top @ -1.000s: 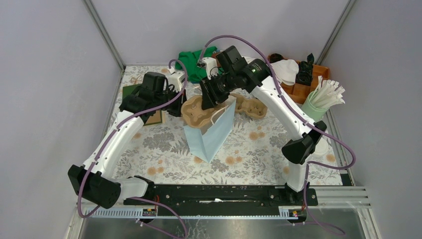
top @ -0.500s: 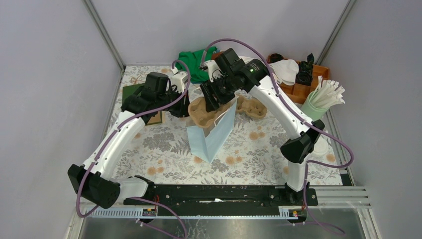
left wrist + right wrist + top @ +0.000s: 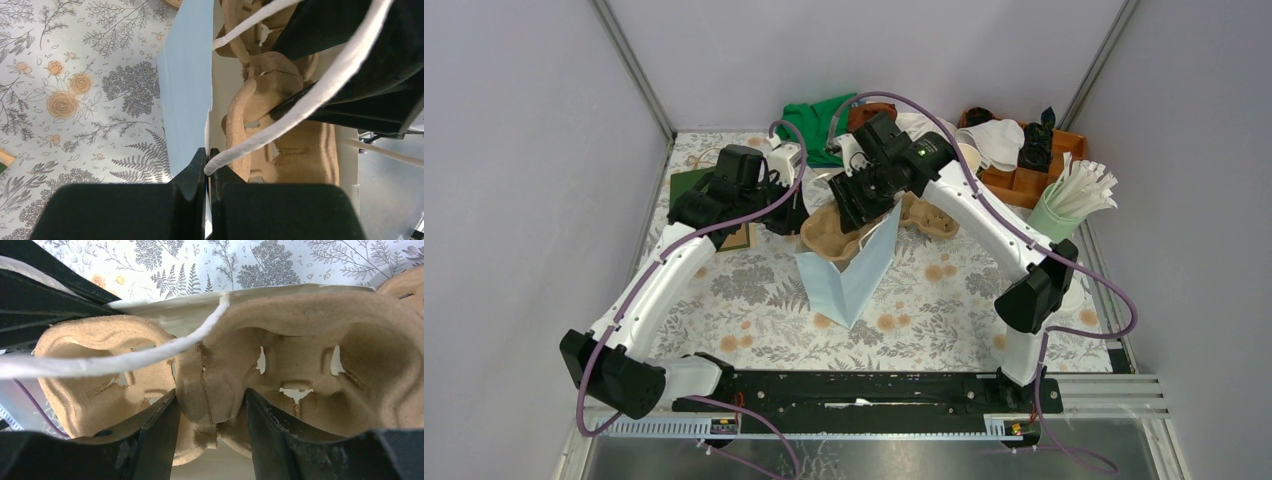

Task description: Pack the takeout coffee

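Over the floral table (image 3: 754, 290), your pulp tray (image 3: 829, 228) sits lower in the blue bag (image 3: 849, 280) than a second ago, but it is still at the bag's mouth; the left gripper (image 3: 207, 160) is pinched shut on the bag's rim and the right gripper (image 3: 210, 395), part-open, clasps the tray's ridge.

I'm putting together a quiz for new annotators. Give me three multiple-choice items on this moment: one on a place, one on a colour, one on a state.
1. Where is the pulp cup tray that sits between the right gripper fingers?
A) flat on the table
B) at the mouth of the paper bag
C) in the wooden organiser

2. What colour is the bag's outside?
A) light blue
B) red
C) black

3. How does the left gripper stand?
A) wide open above the table
B) shut on the bag's rim
C) shut on a straw

Key:
1 B: the right wrist view shows the tray in the bag's opening.
2 A: the bag's wall is pale blue in the top view.
3 B: its fingers meet on the bag's edge beside the white handle.
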You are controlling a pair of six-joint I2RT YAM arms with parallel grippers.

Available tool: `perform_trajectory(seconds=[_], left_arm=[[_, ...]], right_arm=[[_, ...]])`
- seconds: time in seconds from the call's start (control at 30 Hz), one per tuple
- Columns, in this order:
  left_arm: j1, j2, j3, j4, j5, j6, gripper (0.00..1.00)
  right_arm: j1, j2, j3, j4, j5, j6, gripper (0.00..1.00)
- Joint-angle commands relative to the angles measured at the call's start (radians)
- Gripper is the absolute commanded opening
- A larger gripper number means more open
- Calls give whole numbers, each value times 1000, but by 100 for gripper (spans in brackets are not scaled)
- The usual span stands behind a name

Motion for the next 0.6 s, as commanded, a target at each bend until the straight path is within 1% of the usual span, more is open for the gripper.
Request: perform_trajectory(seconds=[0.0, 0.1, 0.23, 0.4, 0.57], left_arm=[[-8, -13, 60, -4, -54, 21, 0], [-24, -13, 84, -19, -85, 21, 0], [-44, -12, 102, -20, -100, 14, 0], [-55, -4, 98, -19, -77, 10, 0], [-54, 7, 83, -14, -86, -17, 0]], right_arm=[[9, -54, 52, -41, 75, -9, 56], [28, -31, 70, -104, 126, -22, 55], [76, -19, 63, -130, 211, -28, 54], [93, -44, 5, -62, 226, -33, 54], [100, -118, -108, 60, 271, -38, 52]])
